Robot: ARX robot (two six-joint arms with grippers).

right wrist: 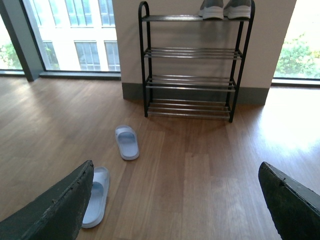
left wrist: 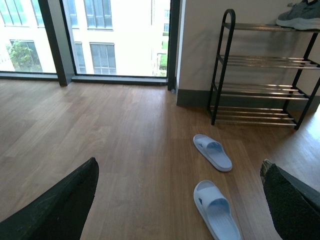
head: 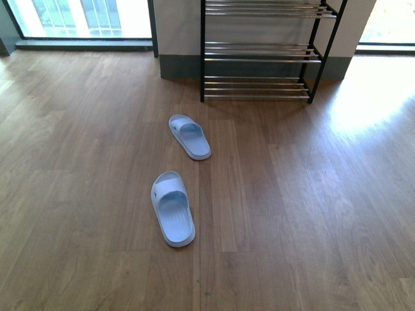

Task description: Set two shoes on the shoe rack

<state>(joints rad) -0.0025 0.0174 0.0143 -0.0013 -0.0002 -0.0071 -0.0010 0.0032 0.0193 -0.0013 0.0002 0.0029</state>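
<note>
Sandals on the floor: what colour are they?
Pale blue all over; the sandals show best in the front view.

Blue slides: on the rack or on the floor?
On the floor. The far slide and near slide both lie sole-down on the wood floor, in front of the shoe rack.

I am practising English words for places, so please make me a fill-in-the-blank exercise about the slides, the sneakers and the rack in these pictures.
1. The nearer slide sandal and the farther slide sandal both lie on the wooden ____.
2. The grey sneakers stand on the ____ tier of the shoe rack.
3. The left gripper and the right gripper are both ____ and hold nothing.
Missing words: floor; top; open.
</note>
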